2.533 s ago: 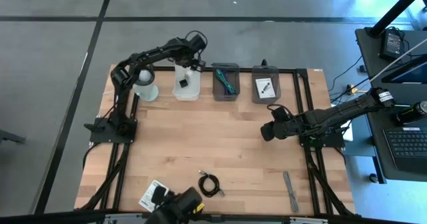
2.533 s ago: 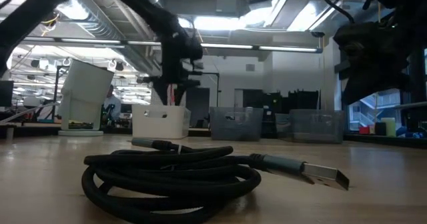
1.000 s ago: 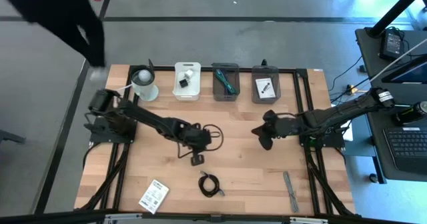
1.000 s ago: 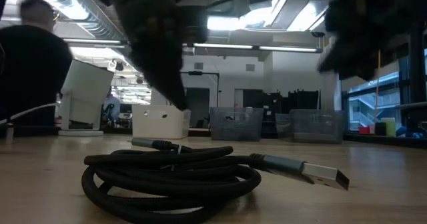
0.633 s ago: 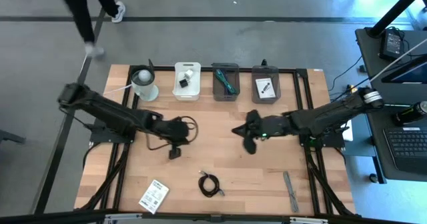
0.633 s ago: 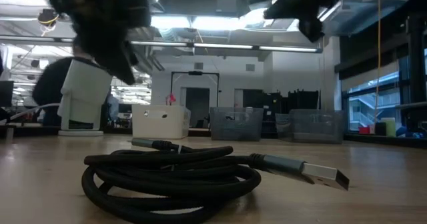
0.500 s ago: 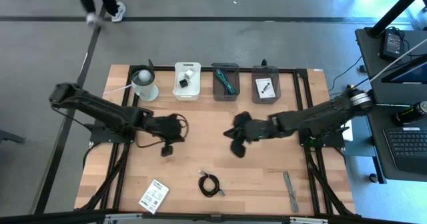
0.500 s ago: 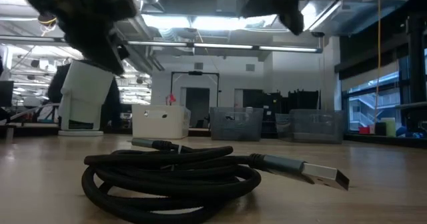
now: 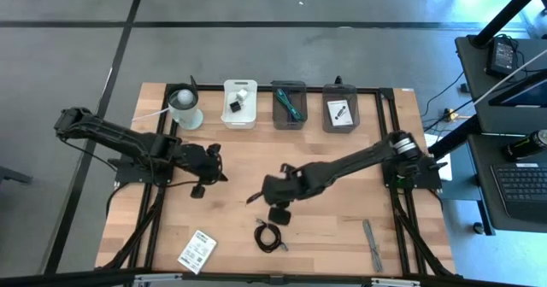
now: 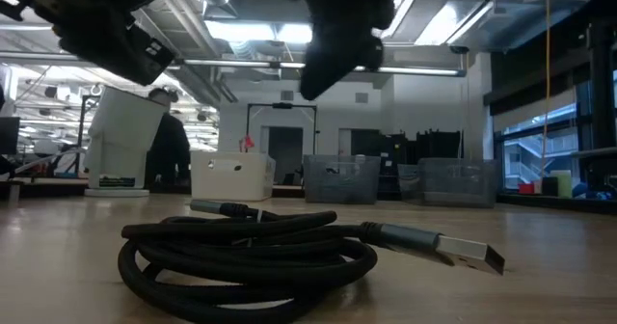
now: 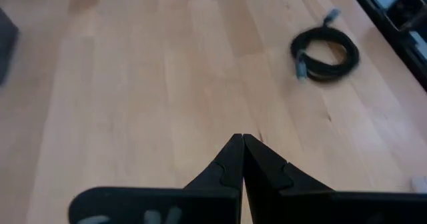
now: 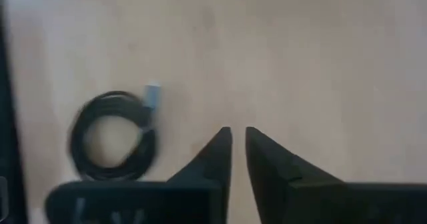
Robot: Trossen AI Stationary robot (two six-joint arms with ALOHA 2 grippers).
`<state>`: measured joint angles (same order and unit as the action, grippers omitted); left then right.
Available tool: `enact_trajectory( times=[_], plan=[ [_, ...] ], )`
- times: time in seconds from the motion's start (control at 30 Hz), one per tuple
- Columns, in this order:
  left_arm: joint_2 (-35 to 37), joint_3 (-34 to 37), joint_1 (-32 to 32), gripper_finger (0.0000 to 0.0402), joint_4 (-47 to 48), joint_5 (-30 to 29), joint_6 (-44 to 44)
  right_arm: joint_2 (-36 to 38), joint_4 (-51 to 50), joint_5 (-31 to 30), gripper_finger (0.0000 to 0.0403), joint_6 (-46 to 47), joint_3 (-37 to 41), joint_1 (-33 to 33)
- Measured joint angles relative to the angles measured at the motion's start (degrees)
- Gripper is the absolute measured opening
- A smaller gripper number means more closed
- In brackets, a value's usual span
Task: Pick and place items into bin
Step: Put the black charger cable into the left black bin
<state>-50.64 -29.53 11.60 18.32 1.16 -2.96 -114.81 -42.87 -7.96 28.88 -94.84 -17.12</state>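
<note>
Wooden slats make up the big light tabletop (image 9: 325,184), framed in black rails, with grey floor around it and a workshop hall glowing behind in the low view, where a person (image 10: 172,150) in dark clothing stands far off. Reaching in from the right side, the long dark right arm stretches across mid-table, its right gripper (image 9: 279,216) hanging in the air near the black coiled cable (image 9: 268,236), fingers a narrow slit apart and holding nothing. Over on the left, the left arm lies low, its left gripper (image 9: 199,190) pressed fully together, empty, well apart from that cable. Along the far edge sits a row: a white cup with a ball (image 9: 185,108), a white plastic bin (image 9: 240,104), then two clear bins, one with teal strips (image 9: 290,102), one with a white printed card (image 9: 338,111). Near the front edge, a white printed packet (image 9: 197,250) lies left of the cable, and a slim grey tool (image 9: 372,243) right of it.
</note>
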Motion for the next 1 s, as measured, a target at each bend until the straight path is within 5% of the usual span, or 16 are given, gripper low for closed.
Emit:
enact_trajectory(
  times=[0.63, 0.87, 1.0],
  plan=[
    [0.0, 0.0, 0.0, 0.0002, 2.9, 1.6, -2.4, -11.9, 10.8, 3.8, 0.0236, -2.3, -3.5, -7.2],
    [-0.1, 0.0, 0.0, 0.0002, 2.9, 1.6, -3.6, -16.7, 12.1, 2.7, 0.0251, -2.2, -3.6, -8.3],
    [-0.1, 0.0, 0.0, 0.0002, 2.9, 1.5, -5.4, -18.3, 11.3, 1.6, 0.0228, -2.1, -3.8, -8.7]
  ],
)
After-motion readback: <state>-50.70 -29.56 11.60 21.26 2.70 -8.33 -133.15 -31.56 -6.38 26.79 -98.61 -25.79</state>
